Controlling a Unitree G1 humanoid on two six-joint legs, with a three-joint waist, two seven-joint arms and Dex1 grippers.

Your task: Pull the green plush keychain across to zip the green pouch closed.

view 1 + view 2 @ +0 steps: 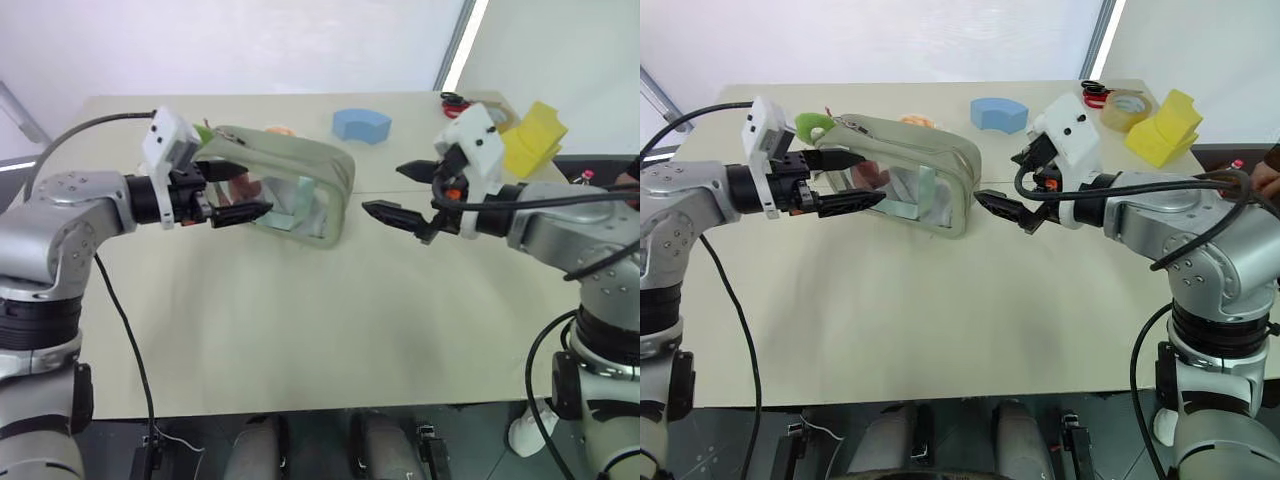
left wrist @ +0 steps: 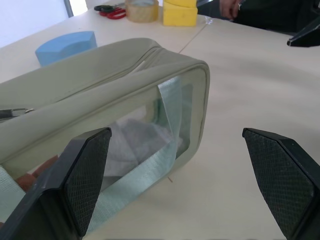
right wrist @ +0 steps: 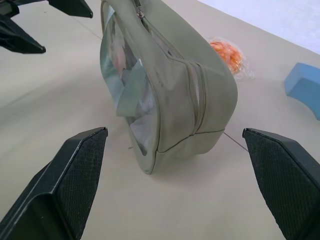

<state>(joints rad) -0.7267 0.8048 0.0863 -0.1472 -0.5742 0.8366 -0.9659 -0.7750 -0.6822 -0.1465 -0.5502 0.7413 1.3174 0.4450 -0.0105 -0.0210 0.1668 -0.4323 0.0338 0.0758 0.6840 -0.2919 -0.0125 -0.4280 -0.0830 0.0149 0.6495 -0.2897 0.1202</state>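
Note:
The green pouch (image 1: 300, 175) stands on its edge on the table, clear window (image 2: 145, 130) facing me, zipper along its top (image 3: 195, 85). The green plush keychain (image 1: 812, 126) sits at the pouch's left end, just behind my left wrist. My left gripper (image 1: 250, 188) is open at that end, its fingers in front of the window with nothing between them. My right gripper (image 1: 998, 180) is open too, a short way off the pouch's right end and pointing at it. The left wrist view has the pouch (image 2: 115, 75) beside one of the left fingers (image 2: 85, 175).
An orange-white fuzzy ball (image 3: 227, 52) lies behind the pouch. Further back are a blue curved foam block (image 1: 362, 124), a yellow foam block (image 1: 535, 138), a tape roll (image 1: 1125, 108) and scissors (image 1: 1095, 92). A person's hand (image 1: 1265, 180) is at the right edge.

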